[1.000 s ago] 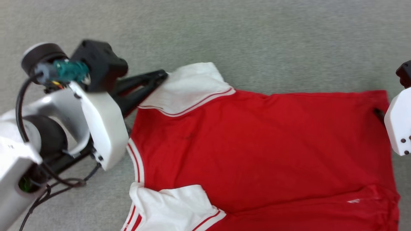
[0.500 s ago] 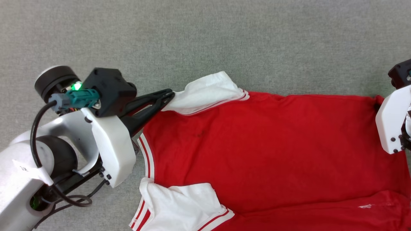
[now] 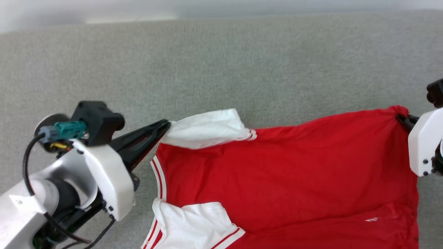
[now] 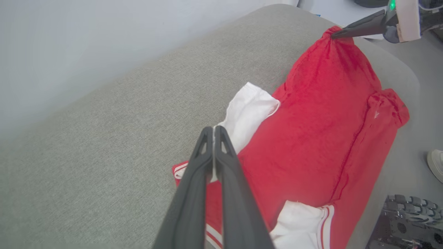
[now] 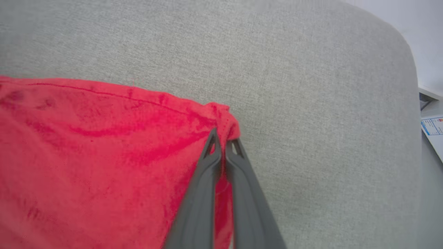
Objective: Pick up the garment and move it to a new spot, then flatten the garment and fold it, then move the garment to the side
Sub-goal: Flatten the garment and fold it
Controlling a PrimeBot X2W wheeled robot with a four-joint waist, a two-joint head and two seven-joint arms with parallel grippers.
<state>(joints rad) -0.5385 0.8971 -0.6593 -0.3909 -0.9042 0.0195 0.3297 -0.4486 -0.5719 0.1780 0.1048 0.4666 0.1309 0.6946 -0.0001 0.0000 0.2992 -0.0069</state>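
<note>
Both grippers are pinched shut on the garment (image 3: 277,173), which lies spread on the grey cushion (image 3: 242,69). The left gripper (image 3: 166,125) holds the white sleeve on the garment's far edge, and the right gripper (image 3: 401,119) holds the far hem corner. It looks mid-flattening or starting the fold; moving it aside remains.

1. A bunched corner of the garment (image 5: 86,155) is being pinched between the closed fingers of the right gripper (image 5: 223,141).
2. The garment is being supported by the grey fabric surface (image 5: 294,69), apart from the sleeve and the corner held up by the grippers.
</note>
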